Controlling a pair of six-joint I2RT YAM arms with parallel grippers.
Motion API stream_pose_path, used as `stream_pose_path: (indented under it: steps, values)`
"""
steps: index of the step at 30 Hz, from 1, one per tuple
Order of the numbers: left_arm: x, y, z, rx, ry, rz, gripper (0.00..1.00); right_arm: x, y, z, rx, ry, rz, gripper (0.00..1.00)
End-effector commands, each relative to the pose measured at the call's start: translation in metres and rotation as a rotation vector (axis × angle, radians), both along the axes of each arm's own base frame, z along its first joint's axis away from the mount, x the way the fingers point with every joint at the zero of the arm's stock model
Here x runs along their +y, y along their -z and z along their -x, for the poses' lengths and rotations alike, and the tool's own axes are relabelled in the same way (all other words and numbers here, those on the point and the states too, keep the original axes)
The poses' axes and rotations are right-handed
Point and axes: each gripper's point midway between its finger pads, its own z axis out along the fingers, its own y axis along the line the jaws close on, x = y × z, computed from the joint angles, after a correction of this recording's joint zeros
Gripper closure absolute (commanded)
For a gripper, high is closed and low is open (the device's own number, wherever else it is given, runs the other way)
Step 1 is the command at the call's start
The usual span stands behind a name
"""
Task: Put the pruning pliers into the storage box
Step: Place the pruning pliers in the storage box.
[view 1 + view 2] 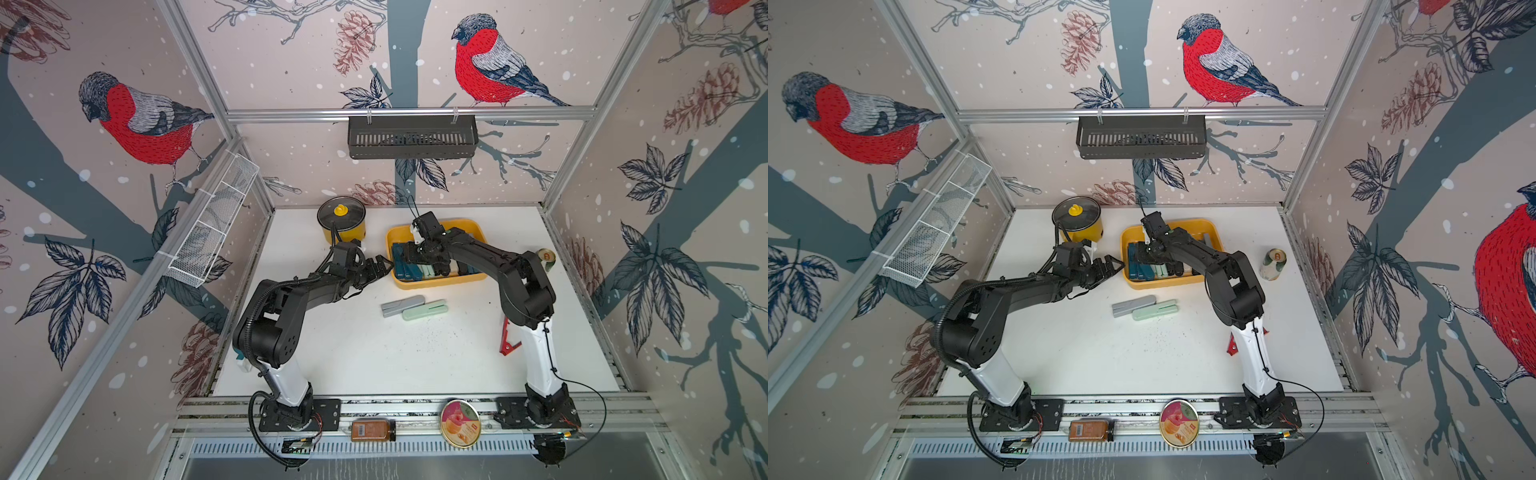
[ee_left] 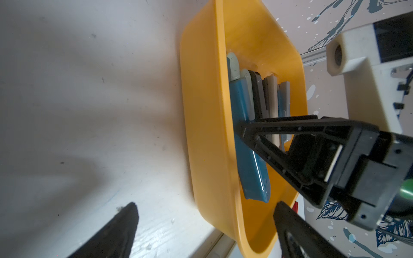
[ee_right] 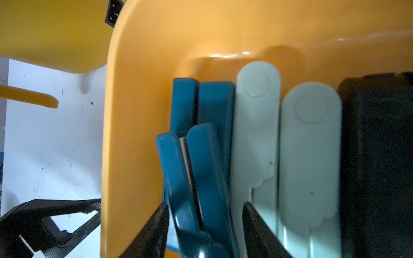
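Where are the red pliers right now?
In a top view the red pliers lie on the white table, outside the storage box, close beside the right arm's white lower link, on the robot's right.

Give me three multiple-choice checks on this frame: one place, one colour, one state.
1. The grey pliers and mint pliers lie:
A) on the table, nearer the robot than the storage box
B) inside the box
C) in the black wall basket

2. The pliers between the fingers of the right gripper are:
A) red
B) teal
C) beige

3. The left gripper is:
A) shut on the pot lid
B) shut on mint pliers
C) open, holding nothing

Key:
1 A: both top views show them side by side on the table.
2 B: the right wrist view shows the teal pliers between the black fingers.
3 C: the left wrist view shows its fingers spread wide, gripping nothing.
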Motion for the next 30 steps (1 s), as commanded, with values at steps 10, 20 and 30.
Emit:
stream_pose_path:
  steps: [10,20,30]
  values:
    - [0.0,-0.001,0.0,-0.005,-0.003,0.006,0.05,0.014,-0.011,0.015,0.03,-0.057,-0.171,0.33]
    - [0.002,0.0,0.001,-0.005,-0.008,0.004,0.05,0.017,-0.026,0.024,0.053,-0.054,-0.301,0.33]
    - [0.002,0.0,0.002,-0.004,-0.007,0.006,0.05,0.024,-0.028,0.03,0.063,-0.056,-0.335,0.33]
